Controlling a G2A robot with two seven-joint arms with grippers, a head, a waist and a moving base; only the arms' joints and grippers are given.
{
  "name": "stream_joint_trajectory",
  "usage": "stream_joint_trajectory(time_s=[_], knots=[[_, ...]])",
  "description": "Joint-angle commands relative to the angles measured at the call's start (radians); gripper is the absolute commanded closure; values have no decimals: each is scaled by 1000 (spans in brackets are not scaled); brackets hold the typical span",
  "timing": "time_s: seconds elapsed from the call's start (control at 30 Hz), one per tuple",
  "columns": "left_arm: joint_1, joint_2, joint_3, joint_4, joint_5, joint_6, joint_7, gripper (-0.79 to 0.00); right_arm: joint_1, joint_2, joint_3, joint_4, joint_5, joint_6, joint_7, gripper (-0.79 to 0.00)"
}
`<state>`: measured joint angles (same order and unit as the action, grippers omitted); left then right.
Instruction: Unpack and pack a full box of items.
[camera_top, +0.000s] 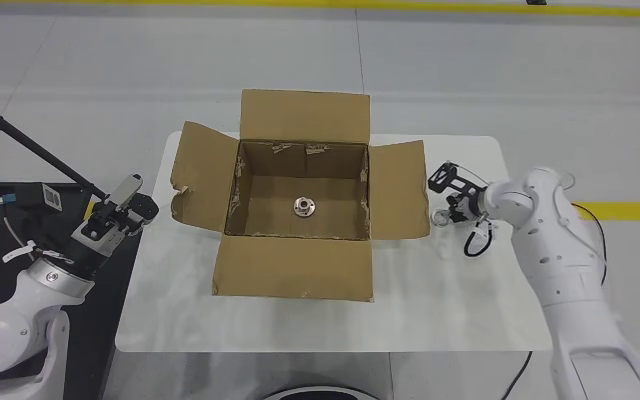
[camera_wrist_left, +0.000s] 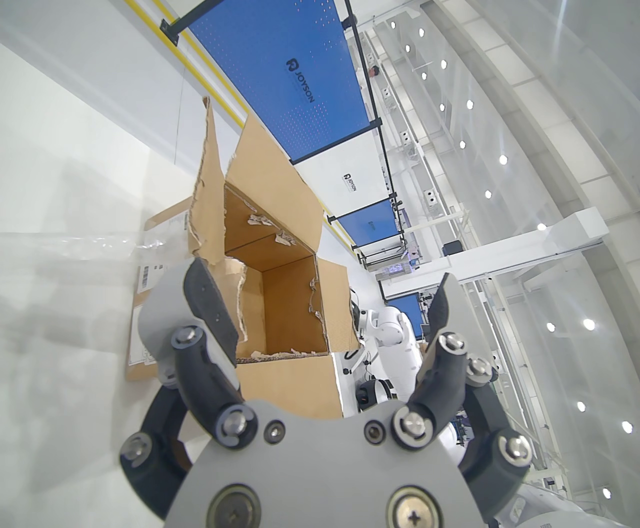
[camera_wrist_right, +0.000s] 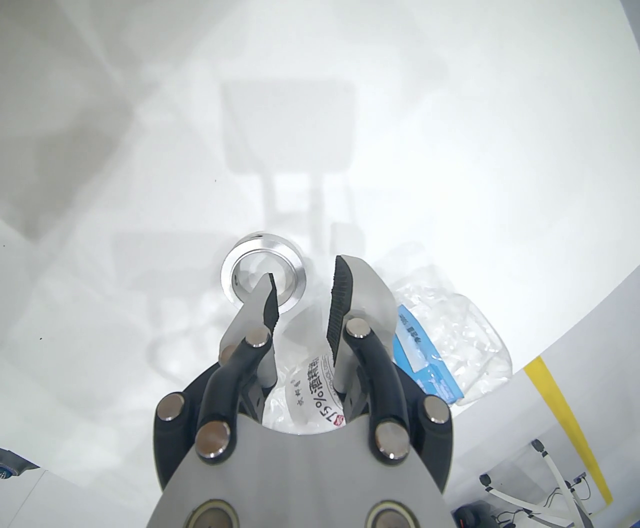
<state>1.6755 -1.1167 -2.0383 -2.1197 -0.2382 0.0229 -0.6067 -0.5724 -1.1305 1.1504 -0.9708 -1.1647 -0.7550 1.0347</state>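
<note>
Left hand (camera_wrist_left: 322, 277) agape beside box (camera_wrist_left: 292, 300), mouth sideways

Bright, even light falls from rows of ceiling lamps (camera_wrist_left: 502, 160) and washes the white bench (camera_wrist_right: 450, 150) nearly to glare. Both wrist views bend strongly toward their edges. Inside the box (camera_top: 270, 205) lies soft shade.

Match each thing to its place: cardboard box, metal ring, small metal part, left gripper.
Things: 1 cardboard box; 2 metal ring; 3 small metal part; 4 left gripper.
Places: A on the box floor; B middle of the table, flaps open; C past the table's left edge; D on the table by the right gripper.
Pairs: 1-B; 2-D; 3-A; 4-C.
</note>
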Motion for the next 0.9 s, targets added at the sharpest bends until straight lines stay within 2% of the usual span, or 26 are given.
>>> stream_joint_trajectory(time_s=[0.0,0.43,0.7,0.77,0.8,0.87], knots=[[0,0,0,0,0,0,0,-785,5,-1,-9,11,1,1,-6,-283],[0,0,0,0,0,0,0,-785,48,-10,-64,96,25,-2,-26,-237],[0,0,0,0,0,0,0,-785,67,-16,-97,135,35,0,-36,-182],[0,0,0,0,0,0,0,-785,72,-18,-103,142,38,-2,-38,-135],[0,0,0,0,0,0,0,-785,73,-18,-106,145,39,-1,-40,-74],[0,0,0,0,0,0,0,-785,77,-18,-109,148,43,4,-45,-6]])
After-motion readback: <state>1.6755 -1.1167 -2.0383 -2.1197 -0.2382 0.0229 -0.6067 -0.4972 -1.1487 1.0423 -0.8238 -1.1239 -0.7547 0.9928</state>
